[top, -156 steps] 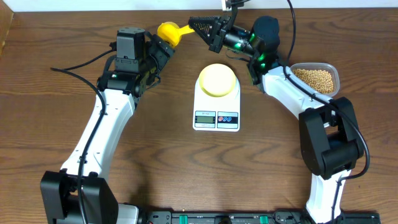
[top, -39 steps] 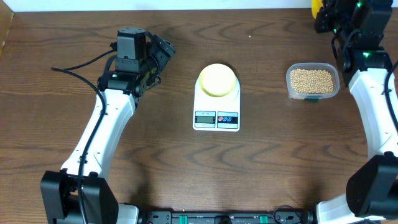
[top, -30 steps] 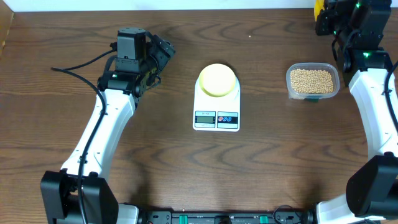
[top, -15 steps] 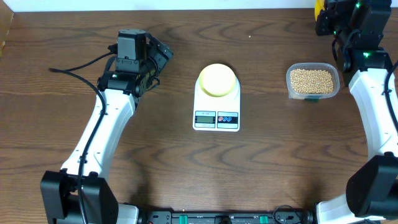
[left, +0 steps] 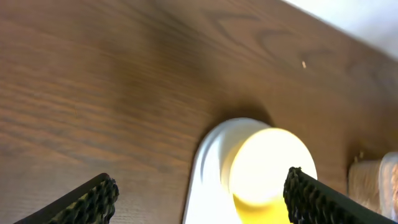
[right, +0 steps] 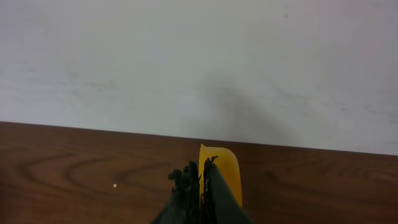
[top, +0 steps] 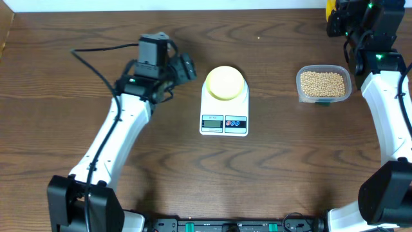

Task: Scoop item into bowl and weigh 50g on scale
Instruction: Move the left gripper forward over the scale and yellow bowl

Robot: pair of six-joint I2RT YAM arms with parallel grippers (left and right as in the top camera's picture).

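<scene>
The pale yellow bowl (top: pixel 225 82) sits on the white scale (top: pixel 224 119) at the table's middle. Just left of the bowl, my left gripper (top: pixel 187 67) hovers open with nothing in it. In the left wrist view its fingertips (left: pixel 93 200) stand wide apart, with the bowl (left: pixel 270 165) and the scale (left: pixel 208 180) ahead between them. The beige beans (top: pixel 324 82) fill a clear tub (top: pixel 300 88) at the right. At the far right corner, my right gripper (top: pixel 337 17) is shut on the yellow scoop (top: pixel 329 8). The right wrist view shows that gripper (right: pixel 200 173) pinching the scoop (right: pixel 224 168).
A white wall (right: pixel 199 62) rises just behind the table's far edge, close to the right gripper. A tiny speck (right: pixel 114 185) lies on the wood near that edge. The left arm's black cable (top: pixel 96 48) loops over the left side of the table.
My left arm has swung right, bringing its open gripper close to the bowl on the scale. The right arm and the scoop have moved to the far right corner.
</scene>
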